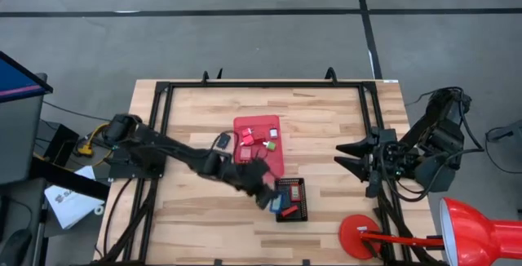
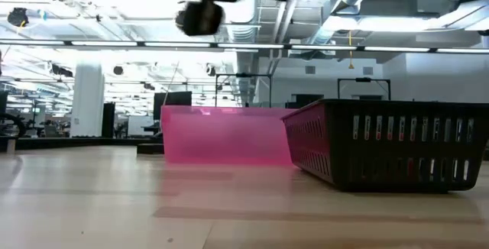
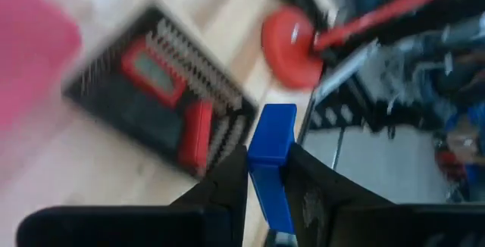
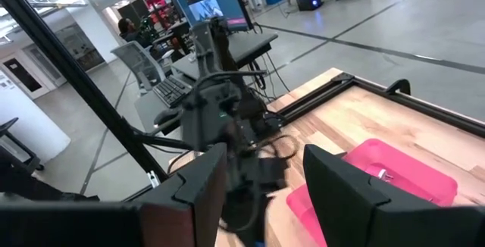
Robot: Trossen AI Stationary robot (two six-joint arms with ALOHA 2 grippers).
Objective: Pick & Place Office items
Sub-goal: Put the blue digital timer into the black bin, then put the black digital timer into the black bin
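Blue blocky item (image 3: 270, 152), tool-clamped (image 3: 267, 173).

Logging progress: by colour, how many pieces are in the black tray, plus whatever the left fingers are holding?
Red pieces in the black tray: 2
Dark piece in the black tray: 1
Blue piece clamped in the left fingers: 1
Total: 4

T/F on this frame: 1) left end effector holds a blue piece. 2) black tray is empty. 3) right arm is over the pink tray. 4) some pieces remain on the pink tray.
1) True: the left end effector grips the blue piece.
2) False: the black tray already holds red pieces.
3) False: the right end effector waits open at the table's right edge, away from the pink tray.
4) True: several pieces sit there.
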